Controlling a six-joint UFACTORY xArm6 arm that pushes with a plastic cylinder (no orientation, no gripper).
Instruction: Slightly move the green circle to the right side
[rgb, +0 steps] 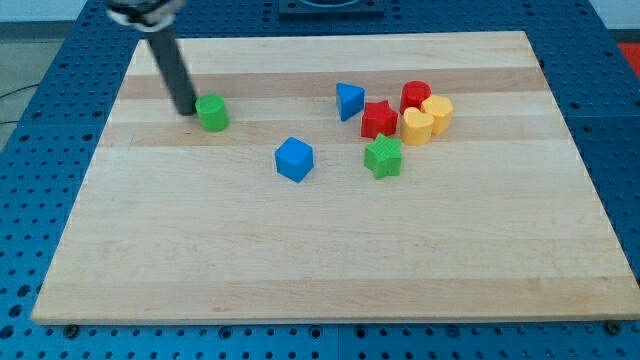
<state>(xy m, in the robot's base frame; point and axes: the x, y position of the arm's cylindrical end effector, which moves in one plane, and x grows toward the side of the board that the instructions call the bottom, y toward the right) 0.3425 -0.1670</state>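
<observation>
No pincer fitted, so no grip state could be told; my tip sat touching the left flank of the green circle near the desk top-left corner, a light, rigid block judged to slide easily rightward from there.

We've got a blue cube sitting alone mid-table. Off to the view's right, a blue triangle, red star, green star, red cylinder and two yellow blocks bunch together.
</observation>
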